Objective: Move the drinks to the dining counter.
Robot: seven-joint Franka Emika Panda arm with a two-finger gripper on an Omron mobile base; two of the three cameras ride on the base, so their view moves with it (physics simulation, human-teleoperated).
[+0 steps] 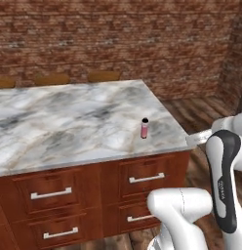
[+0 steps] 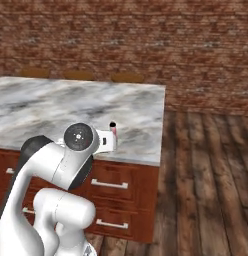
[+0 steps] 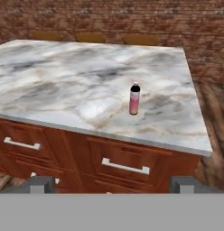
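Fingers (image 3: 42,184) sit nearest the lens in the hand view, two dark tips spread wide at the bottom corners with nothing between them; your gripper (image 3: 112,185) is empty and well short of the counter. Beyond them you face the reddish drawer fronts (image 3: 125,164) with silver handles, then the marble top of the dining counter (image 3: 64,85). One pink bottle (image 3: 134,99) stands upright on that top, near the front edge and toward the right end, clear of everything else; the left base view confirms it (image 1: 144,128) upright and alone, and the right base view shows its cap and neck (image 2: 113,129) just past the arm's wrist. Wooden stool tops (image 3: 89,36) line the far side. You see only this one drink here, already on the island, so judge that a second remains to be fetched from elsewhere. As to handling: expect the bottle to be light, rigid and smooth-walled, with a narrow base that makes it easy to topple from a sideways nudge. Should you need to reposition it, take it across the pink body at mid-height, below the paler neck, fingers horizontal and square to its axis; avoid the black cap, which offers little surface and would let it swing.
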